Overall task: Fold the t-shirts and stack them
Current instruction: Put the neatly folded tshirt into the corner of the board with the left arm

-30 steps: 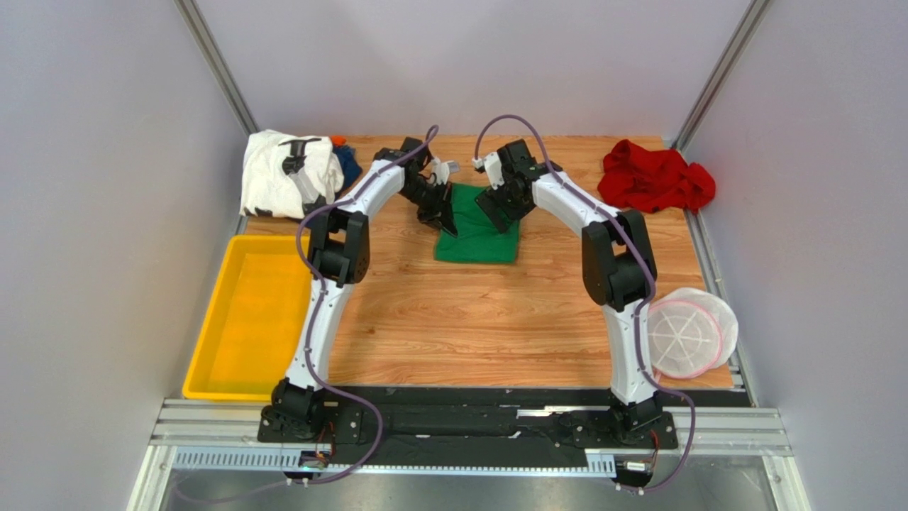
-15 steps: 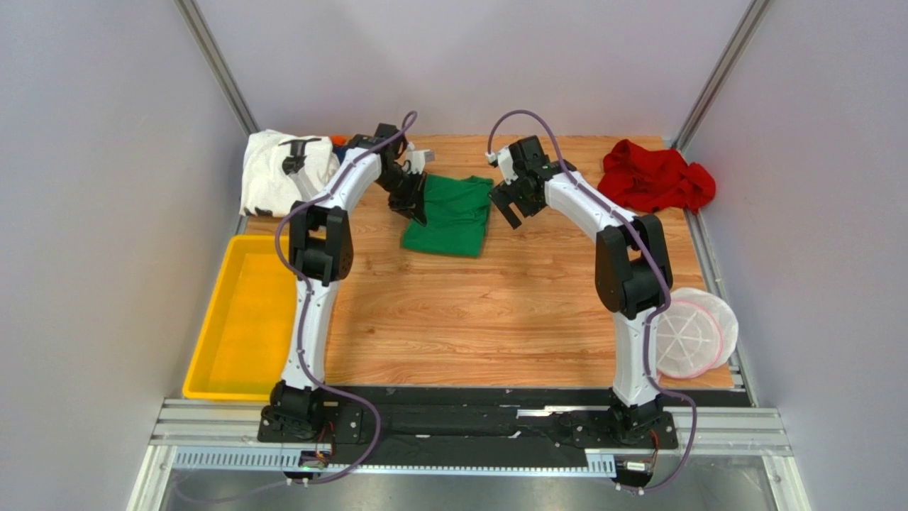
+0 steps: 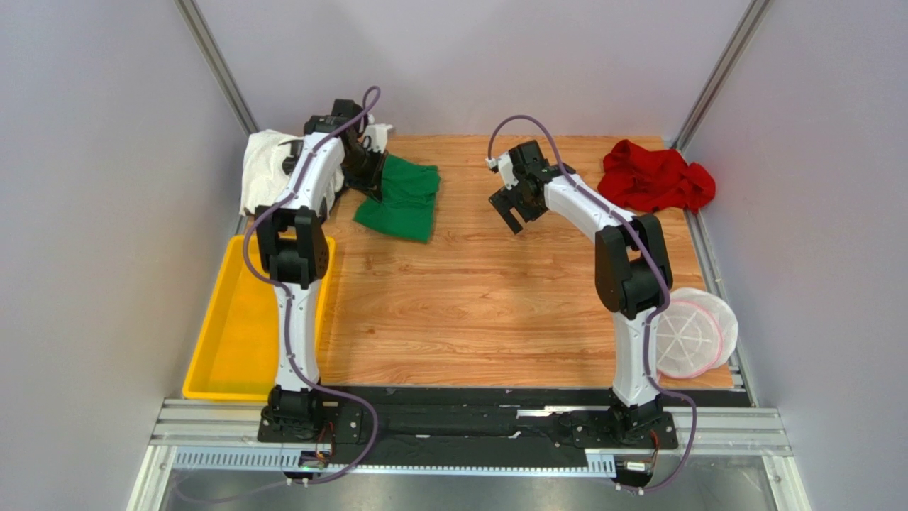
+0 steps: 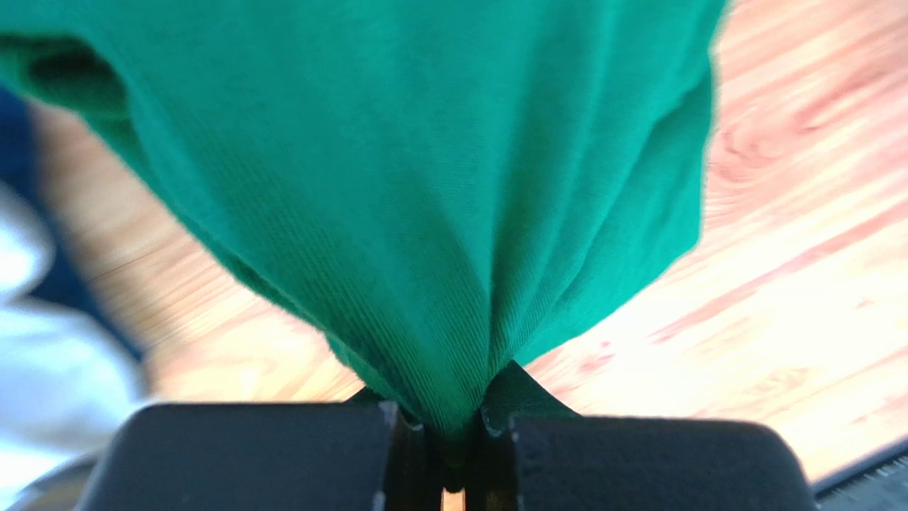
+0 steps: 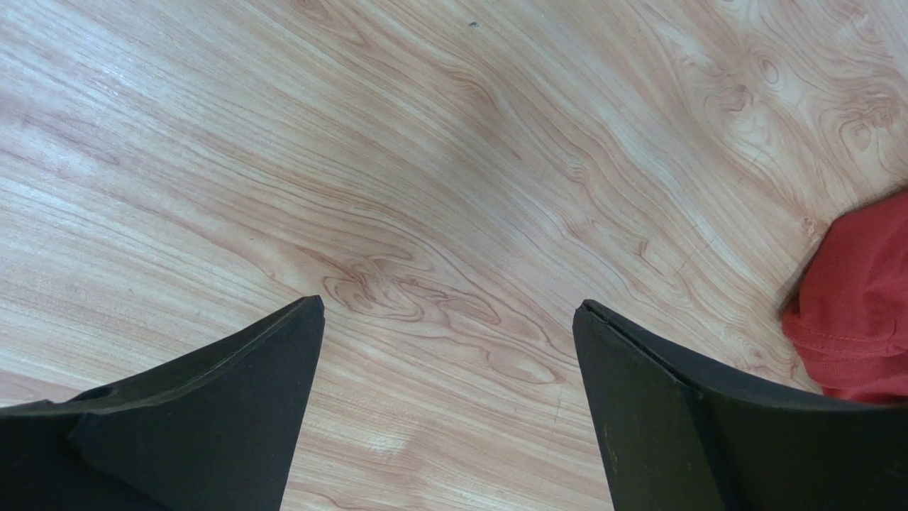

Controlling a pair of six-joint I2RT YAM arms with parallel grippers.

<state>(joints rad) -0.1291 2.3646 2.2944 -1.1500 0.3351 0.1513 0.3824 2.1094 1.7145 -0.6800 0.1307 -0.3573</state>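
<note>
Shirt pile (image 3: 261,181) far-L, 2nd shirt (image 3: 403,202) just R of it, 3rd shirt (image 3: 655,178) far-R, tray (image 3: 250,309) near-L, basket (image 3: 703,319) near-R.

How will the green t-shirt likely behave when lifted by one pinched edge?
Probably floppy: the green t-shirt creases where the jaws of the left gripper pinch it. Likely light, since that pinch holds it. It may unfold, as the rest drapes loosely.

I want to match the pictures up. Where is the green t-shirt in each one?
Top external: the green t-shirt is far left on the wooden table, beside the white t-shirt.
Left wrist: fills the top and middle, pinched in the left gripper.
Right wrist: not in it.
Shared landmark: the wooden table, in all three.
</note>
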